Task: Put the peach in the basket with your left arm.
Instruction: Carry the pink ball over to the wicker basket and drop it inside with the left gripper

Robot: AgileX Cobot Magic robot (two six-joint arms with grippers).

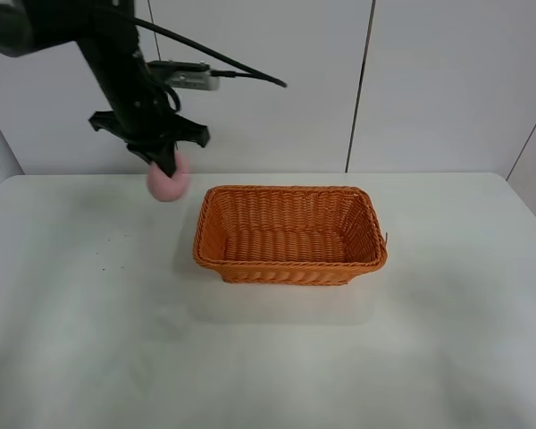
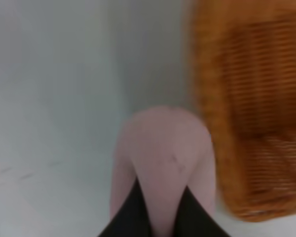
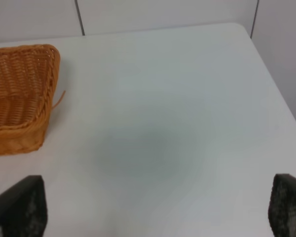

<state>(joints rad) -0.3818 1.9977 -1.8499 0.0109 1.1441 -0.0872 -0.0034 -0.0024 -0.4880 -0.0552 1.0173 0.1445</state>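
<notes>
Altogether, one peach (image 1: pixel 168 183), one basket (image 1: pixel 288 266) and one left arm (image 1: pixel 116 63) are counted in the high view, all over a single white tabletop (image 1: pixel 89 340). The peach is pinched between the left jaws, whose two black fingertips (image 2: pixel 133 207) are seen pressed against its sides in the left wrist view. It is held outside the basket, just beside the braided rim near the far left corner, and appears to hang clear of the tabletop. The right jaws are spread wide, two dark pads (image 3: pixel 19 207) being shown at opposite sides of the right wrist view with bare tabletop between them. The basket is set near the middle of the tabletop, well apart from every edge. Open room is left on all sides: a broad stretch toward the near edge, wide margins to left and right, and a narrower strip between the basket's far rim and the tabletop's far edge, behind which pale wall panels (image 1: pixel 429 80) are seen.
</notes>
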